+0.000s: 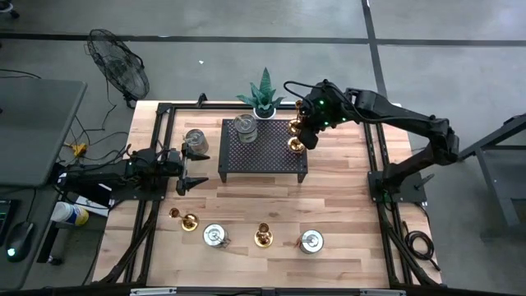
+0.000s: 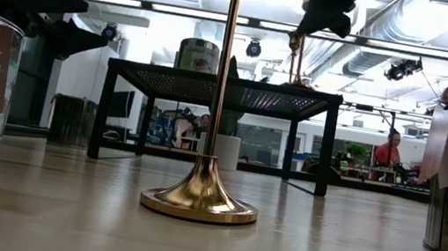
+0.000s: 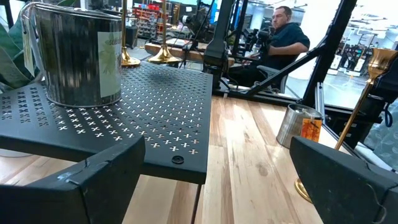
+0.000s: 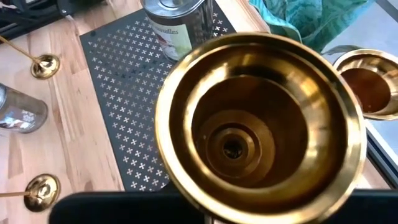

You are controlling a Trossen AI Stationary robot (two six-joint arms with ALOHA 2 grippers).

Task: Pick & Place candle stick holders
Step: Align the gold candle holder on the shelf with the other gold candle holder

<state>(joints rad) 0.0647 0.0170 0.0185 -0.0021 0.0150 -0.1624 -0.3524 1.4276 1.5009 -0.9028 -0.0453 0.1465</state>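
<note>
Over rack (image 1: 263,148), right tool (image 1: 306,134) grips brass holder (image 1: 295,146).

right end effector (image 1: 301,131) clamped shut, left end effector (image 1: 195,168) spread wide.

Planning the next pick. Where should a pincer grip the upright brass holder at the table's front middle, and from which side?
Probably the slim stem of the holder, above its flared base: it stands upright, and the stem is narrow while the base is wide and low. Come from the rack side, since tins flank it.
</note>
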